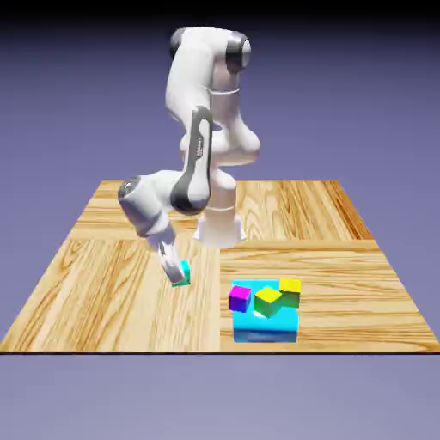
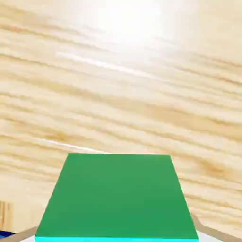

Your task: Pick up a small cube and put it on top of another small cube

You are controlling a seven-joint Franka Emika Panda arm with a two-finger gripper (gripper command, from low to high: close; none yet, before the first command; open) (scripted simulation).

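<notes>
The small cube [image 1: 180, 274], cyan on top with green sides, sits low over the wooden table [image 1: 103, 284] at the exterior view's left of centre. My gripper [image 1: 177, 270] reaches down at a slant and is shut on it. In the hand view the cube's green face [image 2: 118, 196] fills the lower middle, and only slivers of grey fingertips [image 2: 213, 234] show at its bottom corners. Whether the cube rests on the wood or hangs just above it, I cannot tell. A magenta-purple small cube [image 1: 240, 298] lies to the exterior view's right.
The magenta-purple cube, a yellow-green cube [image 1: 268, 301] and a yellow cube [image 1: 290, 292] sit close together on a large flat cyan block [image 1: 266, 330] near the table's front edge. The robot's base [image 1: 219, 228] stands behind.
</notes>
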